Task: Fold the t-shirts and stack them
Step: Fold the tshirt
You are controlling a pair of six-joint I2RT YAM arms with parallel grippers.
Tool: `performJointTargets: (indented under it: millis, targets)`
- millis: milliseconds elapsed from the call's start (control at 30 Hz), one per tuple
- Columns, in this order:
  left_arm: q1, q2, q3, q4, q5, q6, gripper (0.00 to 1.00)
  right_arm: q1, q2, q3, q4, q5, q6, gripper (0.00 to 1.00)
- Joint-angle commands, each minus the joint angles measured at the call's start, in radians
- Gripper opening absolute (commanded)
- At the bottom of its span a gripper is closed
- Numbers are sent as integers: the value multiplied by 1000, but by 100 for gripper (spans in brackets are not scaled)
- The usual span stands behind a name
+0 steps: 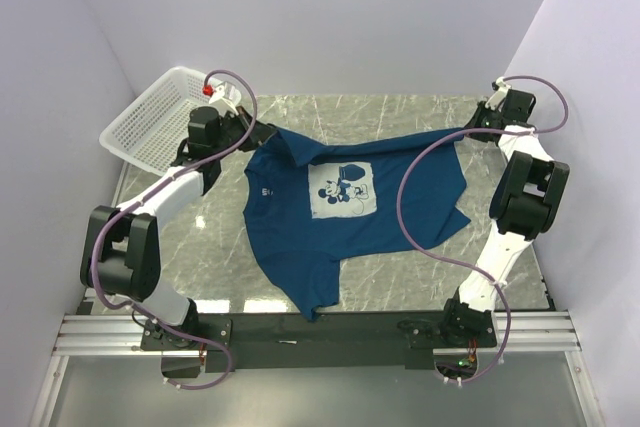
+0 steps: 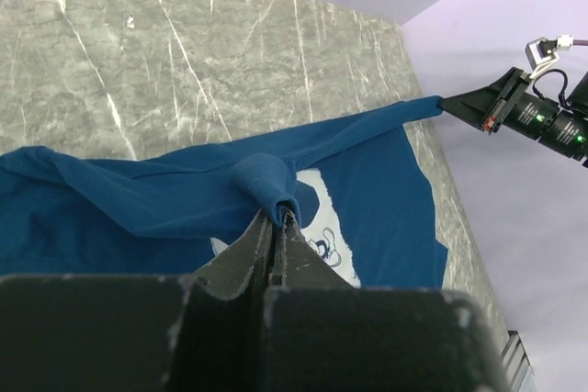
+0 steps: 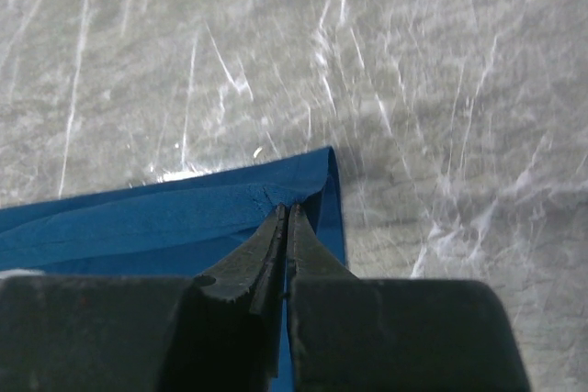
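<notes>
One dark blue t-shirt (image 1: 300, 247) lies spread on the grey marbled table (image 1: 400, 112), and we see both arms pinching it along its far side. The left gripper (image 1: 262, 133) sits at the shirt's far left corner, near the white mesh basket (image 1: 160, 117) that stands at the table's far left corner. In its wrist view the jaws are pressed together on a small bunched fold of blue cloth that humps over their tips. The right gripper (image 1: 472, 129) is at the far right of the table, close to the wall. Its wrist view shows the jaws closed to a thin slit, with a hemmed corner of the fabric caught at their tips. Between the two grips the cloth runs as a drawn-out edge across the far side of the table, narrowing to a point at the right gripper. The rest of the garment rests flat on the table toward the arm bases, chest side up. Its pale print (image 1: 342, 191) of a cartoon mouse sits near the middle, the collar (image 1: 264, 188) faces the left arm, and one sleeve (image 1: 315, 299) reaches the table's near edge
</notes>
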Motion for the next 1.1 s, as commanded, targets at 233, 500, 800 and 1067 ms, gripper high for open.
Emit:
performJointTargets:
  millis: [233, 500, 800, 1067]
  targets:
    - [-1, -56, -21, 38, 2, -5, 1, -17, -55, -17, 25, -10, -9, 5]
    - [-1, -59, -47, 43, 24, -20, 1, -27, -69, -36, 6, -13, -18, 15]
    - [-1, -48, -89, 54, 56, -45, 0, -63, -129, -85, 0, 29, -12, 55]
    - [-3, -42, -95, 55, 79, -49, 1, -66, -209, -174, -9, -125, -94, 61]
